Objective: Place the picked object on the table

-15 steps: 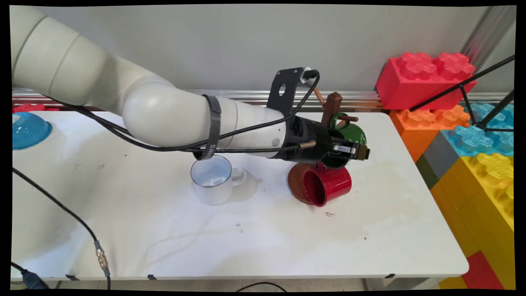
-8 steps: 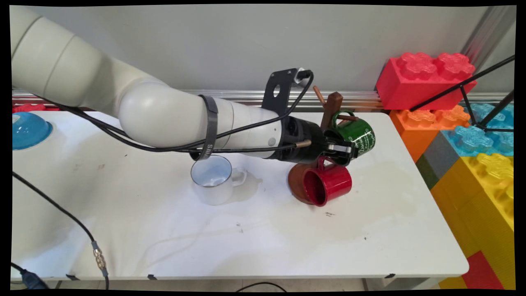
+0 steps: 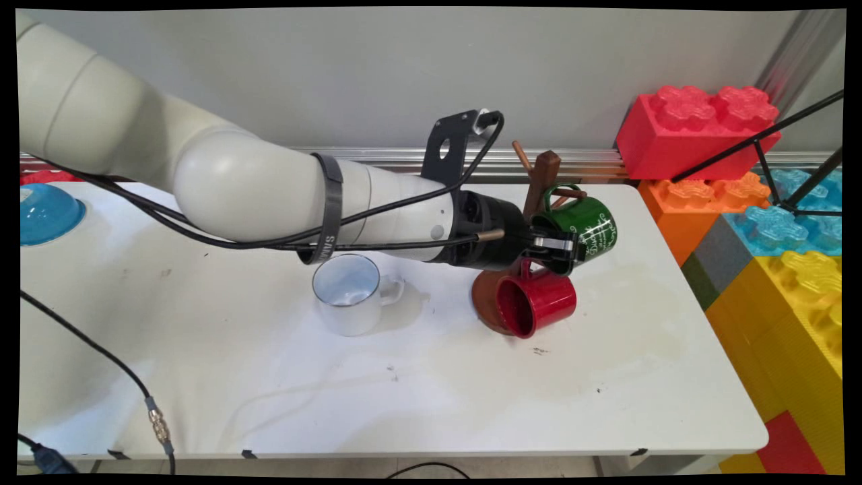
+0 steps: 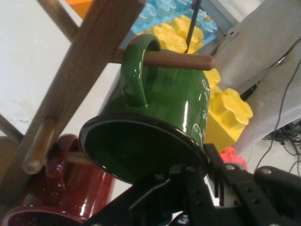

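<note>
Since 1 s ago gripper (image 3: pixel 564 246) drew back leftward; green mug (image 3: pixel 584 225) hangs on rack (image 3: pixel 543 176) peg. Jaw state: shut.

White rounded arm (image 3: pixel 256 192), black gripper (image 3: pixel 562 246), black cables (image 3: pixel 202 225).

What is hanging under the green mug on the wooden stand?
Below the green mug, a red mug hangs on a lower peg of the wooden stand, its opening facing the camera. The stand's brown base shows only partly; the red mug covers the rest.
</note>
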Motion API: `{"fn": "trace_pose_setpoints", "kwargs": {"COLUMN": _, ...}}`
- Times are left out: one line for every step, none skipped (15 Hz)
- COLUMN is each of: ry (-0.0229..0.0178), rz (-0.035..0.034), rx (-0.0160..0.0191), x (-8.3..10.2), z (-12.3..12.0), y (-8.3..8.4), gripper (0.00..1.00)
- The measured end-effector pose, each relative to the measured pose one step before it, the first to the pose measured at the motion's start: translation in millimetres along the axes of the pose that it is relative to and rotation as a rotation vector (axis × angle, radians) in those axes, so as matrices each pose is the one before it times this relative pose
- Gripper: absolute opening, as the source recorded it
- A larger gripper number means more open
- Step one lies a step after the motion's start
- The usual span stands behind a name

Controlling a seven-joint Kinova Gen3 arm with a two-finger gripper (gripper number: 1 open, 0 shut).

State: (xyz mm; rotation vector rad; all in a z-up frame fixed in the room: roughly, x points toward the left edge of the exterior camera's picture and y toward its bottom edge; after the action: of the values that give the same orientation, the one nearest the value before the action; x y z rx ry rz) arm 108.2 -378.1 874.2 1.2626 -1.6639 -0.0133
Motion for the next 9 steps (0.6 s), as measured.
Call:
{"fn": "trace_pose_setpoints", "kwargs": {"ry": 0.00256, "rz": -0.00209, "rx": -0.00994, "x": 0.74, "z": -1.14, "y": 2.47, "gripper": 0.00}}
{"fn": "trace_pose_setpoints", "kwargs": {"ry": 0.00297, "rz": -0.00366, "rx": -0.00929, "x": 0.65, "z": -1.00, "y": 2.42, "gripper": 0.00}}
{"fn": "trace_pose_setpoints", "kwargs": {"ry": 0.00094, "rz": -0.00122, "rx": -0.00370, "x": 0.17, "z": -0.42, "y": 1.01, "gripper": 0.00}}
{"fn": "trace_pose_setpoints", "kwargs": {"ry": 0.00097, "rz": -0.00253, "rx": -0.00925, "x": 0.00, "z": -1.08, "y": 2.49, "gripper": 0.00}}
{"fn": "trace_pose_setpoints", "kwargs": {"ry": 0.00053, "rz": -0.00265, "rx": -0.00904, "x": -0.21, "z": -1.20, "y": 2.69, "gripper": 0.00}}
{"fn": "trace_pose_setpoints", "kwargs": {"ry": -0.00010, "rz": -0.00173, "rx": -0.00558, "x": -0.16, "z": -0.68, "y": 1.77, "gripper": 0.00}}
{"fn": "trace_pose_setpoints", "kwargs": {"ry": -0.00149, "rz": -0.00291, "rx": -0.01094, "x": -0.50, "z": -1.20, "y": 3.77, "gripper": 0.00}}
{"fn": "trace_pose_setpoints", "kwargs": {"ry": -0.00345, "rz": -0.00364, "rx": -0.01656, "x": -1.06, "z": -2.00, "y": 5.94, "gripper": 0.00}}
{"fn": "trace_pose_setpoints", "kwargs": {"ry": -0.00154, "rz": -0.00113, "rx": -0.00571, "x": -0.39, "z": -0.75, "y": 2.15, "gripper": 0.00}}
